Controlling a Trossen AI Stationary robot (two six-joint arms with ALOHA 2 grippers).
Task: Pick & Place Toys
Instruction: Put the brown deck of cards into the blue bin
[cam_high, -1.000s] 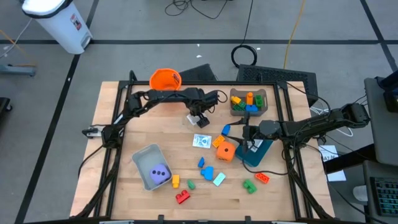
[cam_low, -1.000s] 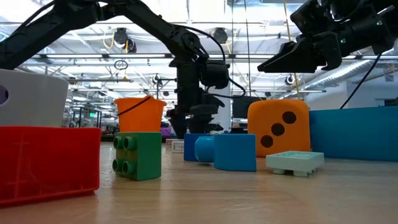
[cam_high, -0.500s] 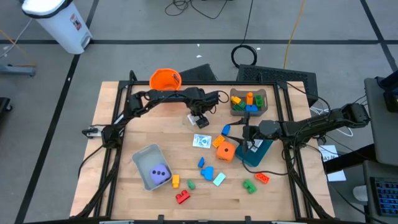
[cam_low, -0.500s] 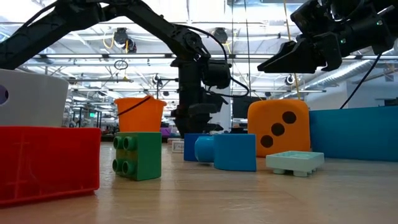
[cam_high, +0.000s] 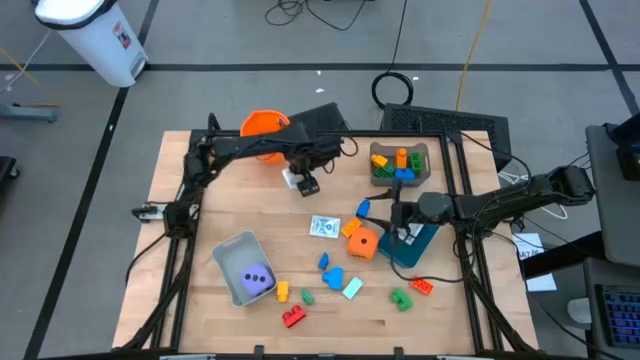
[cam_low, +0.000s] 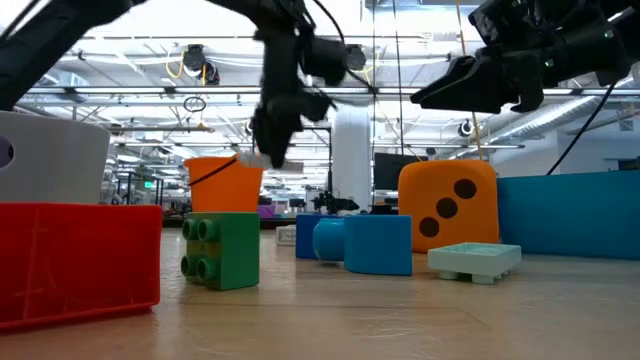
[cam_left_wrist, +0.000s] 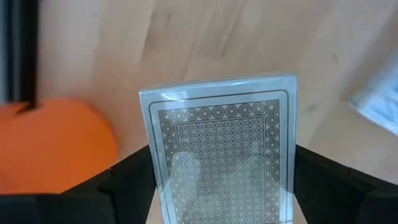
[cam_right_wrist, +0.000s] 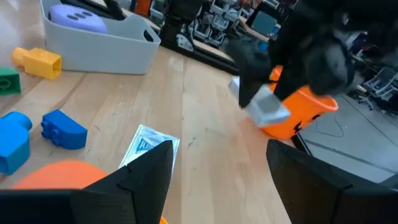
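While the left claw (cam_high: 303, 182) is closed on a small white card (cam_left_wrist: 222, 152), it hangs in the air just beside the orange bucket (cam_high: 264, 127), near the far edge of the table (cam_high: 180, 260). The right claw (cam_high: 392, 213) waits open above the teal bin (cam_high: 412, 245), holding nothing. Some work looks done: the purple die (cam_high: 257, 278) sits in the grey bin (cam_high: 229, 254), and a few blocks fill the tray (cam_high: 381, 160). Much is left: another card (cam_high: 324, 227), the orange die (cam_high: 362, 244) and many loose blocks. Around the left claw the wood is bare, so there is room to move.
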